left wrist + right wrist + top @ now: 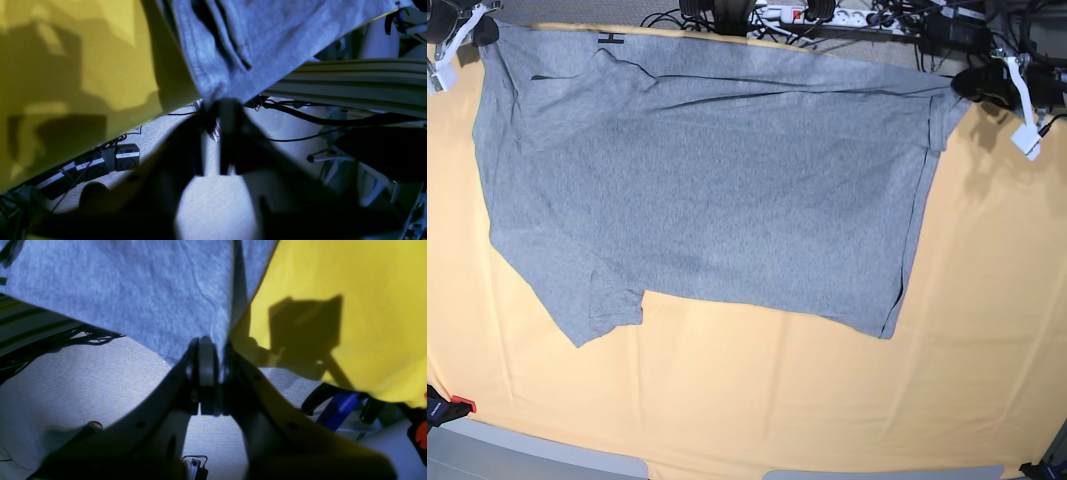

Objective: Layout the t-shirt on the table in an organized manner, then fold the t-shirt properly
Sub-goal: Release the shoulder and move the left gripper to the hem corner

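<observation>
— Up close, what's the right gripper (211, 370) doing?
— Its jaws are pinched tight on a corner of the t-shirt (707, 190), out past the desk (827, 400) edge.
— And the left gripper (213, 133)?
— Reached to the opposite far corner, the cloth's hem sits at its dark tips; whether it grips, I cannot tell.
— Where's the shirt?
— Spread plain-grey side up across the desk's far half.
— Any writing?
— "STOP" on a floor pedal (127, 157).
</observation>
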Available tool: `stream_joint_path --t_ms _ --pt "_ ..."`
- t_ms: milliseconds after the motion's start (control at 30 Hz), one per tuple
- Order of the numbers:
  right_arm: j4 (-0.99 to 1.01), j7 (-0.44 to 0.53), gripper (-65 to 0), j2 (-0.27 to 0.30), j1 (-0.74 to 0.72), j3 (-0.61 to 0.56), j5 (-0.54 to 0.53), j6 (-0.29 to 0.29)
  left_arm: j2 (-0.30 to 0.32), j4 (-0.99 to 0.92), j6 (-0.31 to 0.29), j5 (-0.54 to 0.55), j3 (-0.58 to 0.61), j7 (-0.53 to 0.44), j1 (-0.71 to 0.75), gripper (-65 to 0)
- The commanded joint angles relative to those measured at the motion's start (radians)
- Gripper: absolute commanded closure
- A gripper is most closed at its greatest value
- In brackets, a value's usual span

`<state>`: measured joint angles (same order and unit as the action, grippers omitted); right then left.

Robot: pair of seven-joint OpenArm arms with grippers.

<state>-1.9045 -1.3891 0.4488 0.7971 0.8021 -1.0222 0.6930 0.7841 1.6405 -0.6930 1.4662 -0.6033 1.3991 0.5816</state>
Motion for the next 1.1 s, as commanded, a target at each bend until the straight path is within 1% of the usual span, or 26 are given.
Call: stream_joint_path --t_ms 0,67,100,133,167,267,400,467,533,633,667,767,867,933,1000,1067 --pt "-0.013 -0.007 -6.0 0.02 0.009 0.01 0.0 0.005 0.022 0.012 -0.005 0.017 -0.015 -0.003 0.0 -21.5" --pt "-0.013 -0.007 -21.2 0.02 0.009 0.01 0.0 0.005 0.023 0.012 -0.005 0.017 -0.015 -0.003 0.0 -33.9" --pt "-0.013 -0.007 -28.3 0.02 0.009 0.01 0.0 0.005 0.023 0.012 -0.005 0.017 -0.015 -0.003 0.0 -37.4" --pt "-0.013 -0.007 -33.8 0.021 0.008 0.01 0.0 0.005 0.023 0.012 -0.005 0.017 -0.015 -0.003 -0.001 -38.2" --pt "-0.013 -0.007 -36.5 0.026 0.009 0.01 -0.001 0.005 0.023 0.012 -0.005 0.017 -0.015 -0.003 -0.001 -38.2" --pt "-0.014 -0.007 -36.4 0.058 0.009 0.011 -0.003 0.005 0.039 0.013 -0.005 0.017 -0.017 -0.003 -0.004 -38.1" --pt "-0.05 -0.007 -36.4 0.113 0.009 0.013 -0.002 -0.035 0.042 0.014 -0.005 0.017 -0.077 -0.003 -0.065 -37.0" --pt "-0.076 -0.007 -36.4 0.124 0.008 0.023 -0.003 -0.047 0.04 0.014 -0.005 0.017 -0.124 -0.003 -0.107 -37.0" --pt "-0.097 -0.007 -36.4 0.127 0.007 0.035 -0.003 -0.047 0.041 0.013 -0.005 0.017 -0.166 -0.003 -0.148 -37.0" --pt "-0.116 0.013 -36.4 0.129 0.0 0.051 -0.003 -0.057 0.039 0.011 0.0 0.017 -0.192 -0.003 -0.211 -37.0" --pt "-0.122 0.035 -36.4 0.129 0.0 0.054 -0.003 -0.068 0.032 0.007 0.007 0.017 -0.192 -0.003 -0.239 -37.0" --pt "-0.131 0.068 -36.4 0.128 0.0 0.055 -0.003 -0.098 -0.005 -0.021 0.022 -0.044 -0.189 -0.003 -0.327 -37.0" --pt "-0.131 0.069 -36.4 0.129 0.0 0.055 -0.003 -0.098 -0.043 -0.079 0.036 -0.102 -0.171 -0.003 -0.411 -36.8" --pt "-0.131 0.069 -36.4 0.129 0.0 0.055 -0.003 -0.098 -0.07 -0.132 0.035 -0.124 -0.15 -0.023 -0.473 -36.8" --pt "-0.131 0.085 -36.4 0.129 0.0 0.055 -0.003 -0.098 -0.085 -0.198 0.035 -0.127 -0.105 -0.027 -0.537 -36.8" --pt "-0.131 0.092 -36.4 0.129 0.0 0.055 -0.003 -0.098 -0.087 -0.273 0.033 -0.126 -0.039 -0.031 -0.603 -36.8"
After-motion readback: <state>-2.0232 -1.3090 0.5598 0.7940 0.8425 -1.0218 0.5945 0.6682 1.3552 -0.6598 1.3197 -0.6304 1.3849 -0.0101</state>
